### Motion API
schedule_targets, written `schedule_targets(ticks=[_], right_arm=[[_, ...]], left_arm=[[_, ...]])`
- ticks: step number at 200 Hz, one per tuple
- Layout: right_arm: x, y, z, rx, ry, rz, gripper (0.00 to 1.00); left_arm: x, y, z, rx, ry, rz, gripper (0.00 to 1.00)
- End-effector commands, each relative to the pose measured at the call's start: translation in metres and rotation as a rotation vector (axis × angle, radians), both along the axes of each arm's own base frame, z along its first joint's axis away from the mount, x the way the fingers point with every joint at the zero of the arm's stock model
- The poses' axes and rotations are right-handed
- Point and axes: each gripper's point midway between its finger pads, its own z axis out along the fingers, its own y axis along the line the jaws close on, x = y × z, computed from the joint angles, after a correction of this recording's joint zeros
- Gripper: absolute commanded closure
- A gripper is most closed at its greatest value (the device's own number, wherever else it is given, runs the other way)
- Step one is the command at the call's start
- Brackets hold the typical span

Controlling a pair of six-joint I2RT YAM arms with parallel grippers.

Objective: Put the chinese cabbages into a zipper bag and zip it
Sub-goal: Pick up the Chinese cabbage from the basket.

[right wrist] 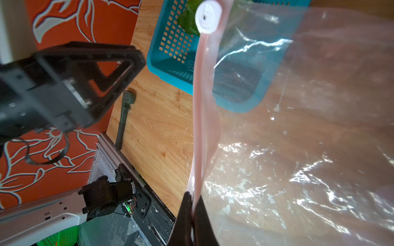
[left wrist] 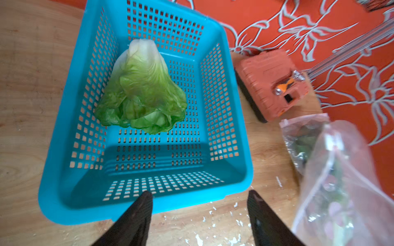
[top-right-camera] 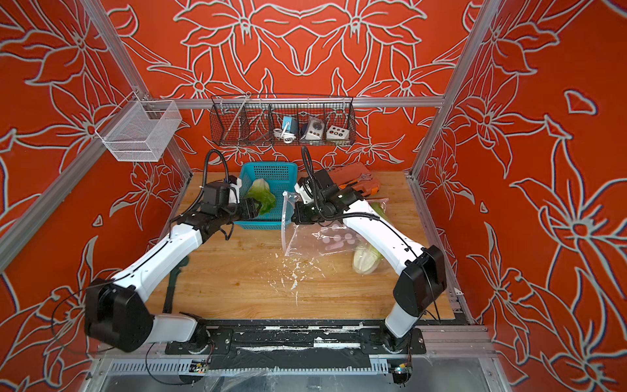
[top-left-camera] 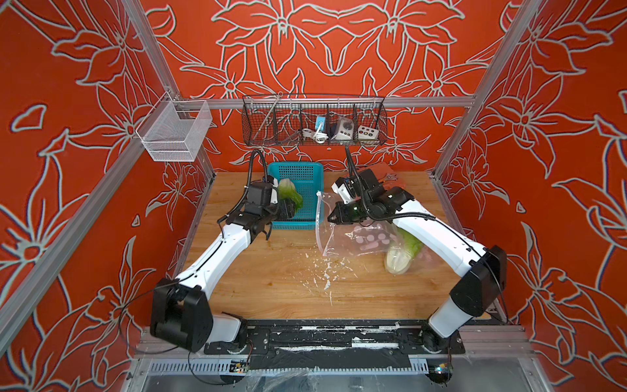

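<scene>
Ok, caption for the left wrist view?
Open left gripper at teal basket rim; one chinese cabbage lies inside, zipper bag alongside.

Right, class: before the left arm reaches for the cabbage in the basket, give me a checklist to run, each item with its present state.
1. The left tool open and empty: ok.
2. The cabbage lying loose in the teal basket: ok.
3. The right tool shut on the rim of the zipper bag: ok.
4. Bag mouth wide enough: cannot tell.
5. The slider at the track's far end: ok.

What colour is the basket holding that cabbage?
The basket is teal blue, clearest in the left wrist view.
</scene>
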Motion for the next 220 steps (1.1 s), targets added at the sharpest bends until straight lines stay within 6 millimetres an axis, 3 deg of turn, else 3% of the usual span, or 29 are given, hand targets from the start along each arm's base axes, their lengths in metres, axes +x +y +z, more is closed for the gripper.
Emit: schedule_targets(ticks=[1, 40, 44, 51, 89, 153, 182, 200, 220], right_arm=[[-0.001, 0.003, -0.004, 0.005, 0.01, 0.002, 1.0], [-0.001, 0.002, -0.013, -0.01, 0.023, 0.001, 1.0], [-0.001, 0.002, -0.013, -0.011, 0.023, 0.002, 1.0], [0.0, 0.002, -0.014, -0.013, 0.024, 0.003, 1.0], [0.002, 0.002, -0.02, -0.024, 0.032, 0.005, 1.0], [0.004, -0.002, -0.019, -0.032, 0.033, 0.002, 1.0], [0.004, -0.003, -0.018, -0.026, 0.033, -0.001, 1.0], [0.005, -0.007, -0.016, -0.028, 0.029, -0.008, 1.0], [0.007, -0.013, -0.013, -0.029, 0.022, -0.019, 1.0]], left_arm=[[0.029, 0.006, -0.017, 0.06, 0.018, 0.029, 0.25], [0.077, -0.001, -0.037, -0.03, 0.037, 0.104, 0.14], [0.08, -0.001, -0.041, -0.037, 0.042, 0.112, 0.07], [0.086, -0.001, -0.049, -0.035, 0.054, 0.128, 0.04], [0.116, 0.016, -0.087, 0.06, 0.1, 0.233, 0.05], [0.132, 0.025, -0.112, 0.098, 0.031, 0.281, 0.4], [0.133, 0.021, -0.113, 0.111, 0.021, 0.24, 0.74], [0.134, 0.019, -0.098, 0.13, -0.008, 0.211, 0.88], [0.13, 0.022, -0.065, 0.171, -0.06, 0.182, 0.99]])
